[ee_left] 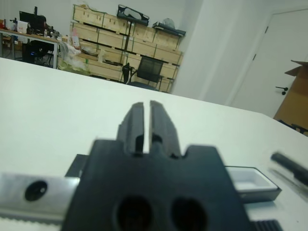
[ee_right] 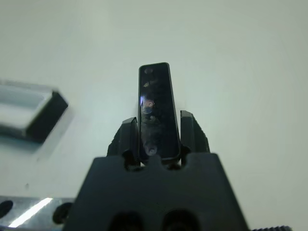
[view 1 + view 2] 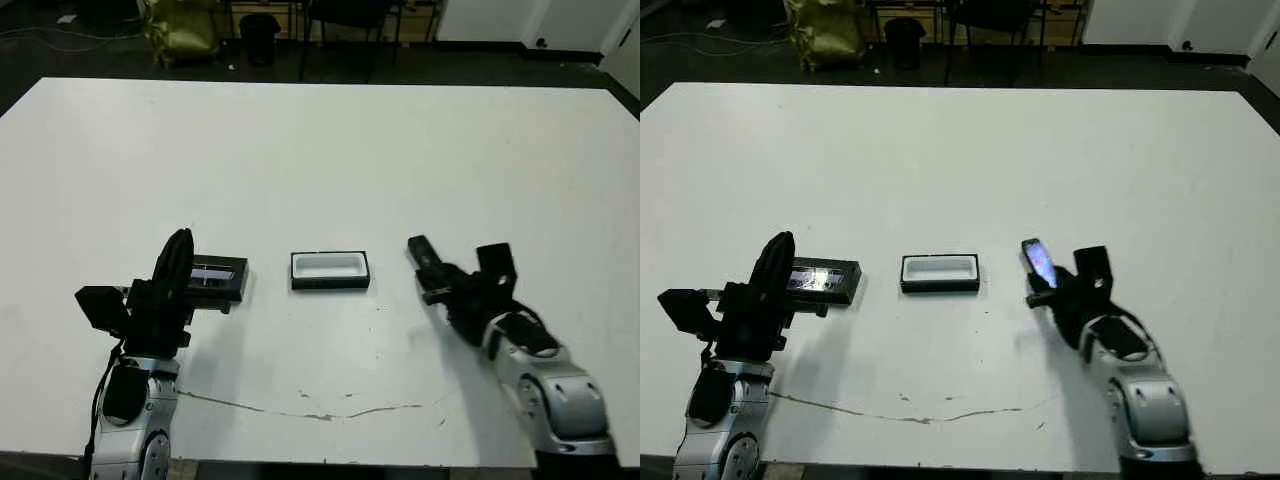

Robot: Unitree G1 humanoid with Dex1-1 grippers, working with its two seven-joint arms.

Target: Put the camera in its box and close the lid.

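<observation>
The camera (image 2: 156, 113) is off the desk (image 3: 320, 150), clamped between the right gripper (image 2: 156, 137)'s jaws by its lower end, so most of the slim black bar sticks out past the fingertips (image 2: 192, 127) with its glossy face catching the light. It hangs just to the right of the box (image 3: 330, 270), a little above the surface and pointing away from the robot. The box sits open in the middle of the desk, white lining showing and nothing inside.

I'd say the carry is under way and the placing comes next: the right arm needs to swing across over the tray, turn the bar to lie along the tray's length, then lower and let go.

The lid (image 3: 218, 277) lies flat on the desk left of the box, apart from it. The left gripper (image 1: 144, 127) hovers over its near end with jaws pressed nearly together, a thin slit between them, grasping nothing.
</observation>
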